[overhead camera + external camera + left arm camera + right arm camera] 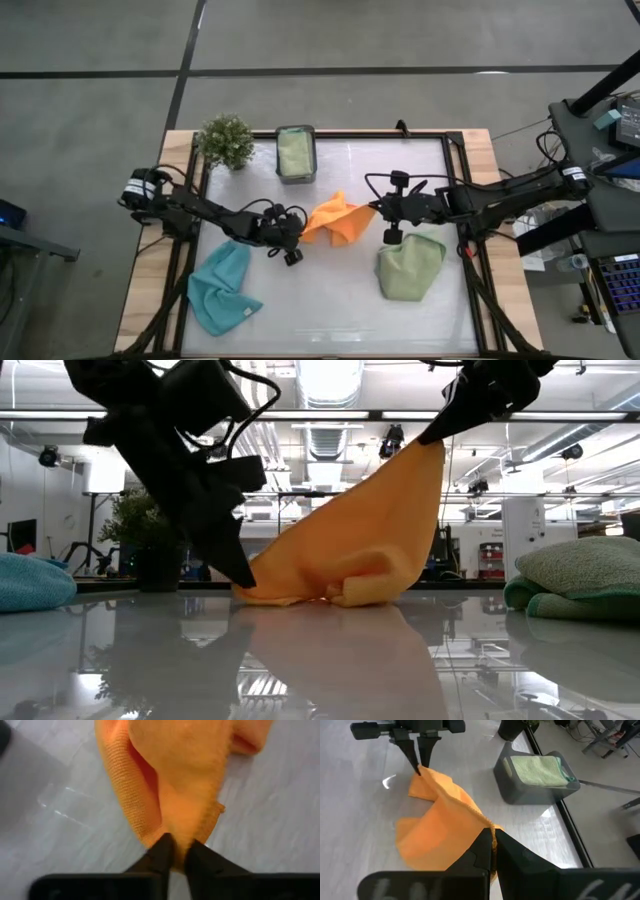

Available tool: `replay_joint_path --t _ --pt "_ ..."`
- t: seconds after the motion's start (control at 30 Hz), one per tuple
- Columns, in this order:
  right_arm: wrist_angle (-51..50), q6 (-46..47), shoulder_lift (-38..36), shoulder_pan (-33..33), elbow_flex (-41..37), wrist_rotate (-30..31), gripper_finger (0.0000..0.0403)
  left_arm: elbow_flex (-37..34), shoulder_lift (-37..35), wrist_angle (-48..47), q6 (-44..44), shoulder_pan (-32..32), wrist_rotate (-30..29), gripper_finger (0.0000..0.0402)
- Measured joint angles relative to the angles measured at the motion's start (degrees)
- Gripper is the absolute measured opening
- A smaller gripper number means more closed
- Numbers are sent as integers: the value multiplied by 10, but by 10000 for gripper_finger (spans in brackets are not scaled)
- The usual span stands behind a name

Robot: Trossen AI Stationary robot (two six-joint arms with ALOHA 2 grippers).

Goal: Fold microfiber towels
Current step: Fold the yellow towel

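High view: soft orange microfiber towel (338, 222) mid-worktop (330, 300), between both claws. Left claw (176, 851) pinching low corner against surface, clenched on cloth. Right claw (493, 845) clamped on opposite corner, raised high, likely stretching towel taut, ready for fold. Crumpled middle resting on worktop.
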Motion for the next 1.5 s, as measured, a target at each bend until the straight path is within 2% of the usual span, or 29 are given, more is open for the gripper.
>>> replay_joint_path --t 0.07,0.23,0.33,0.5,0.63,0.77,1.0,1.17,1.27,1.4,1.5 --pt "2 -5 -8 0 0 0 8 7 -14 -19 15 0 0 10" --pt "-32 -12 -31 0 25 -1 8 52 -78 -112 83 0 9 1" --pt "-82 -19 -38 0 66 -2 8 93 -123 -184 132 0 60 0" --pt "-169 -48 -38 0 141 -50 8 163 -190 -261 194 0 169 0" --pt "-195 -64 -39 -1 190 -42 8 207 -231 -289 202 0 211 0" --pt "-196 -101 -37 -2 216 29 8 234 -262 -312 200 0 213 0" --pt "-194 -149 -31 -11 236 36 8 253 -295 -362 229 15 213 0" --pt "-148 -171 -22 -31 218 39 8 266 -298 -427 284 60 214 0" --pt "-102 -190 -14 -52 203 50 8 307 -293 -484 312 105 213 0" --pt "-69 -234 -7 -70 191 101 8 372 -289 -553 369 156 212 0" --pt "-64 -245 -11 -74 190 100 8 410 -290 -580 407 173 212 0"
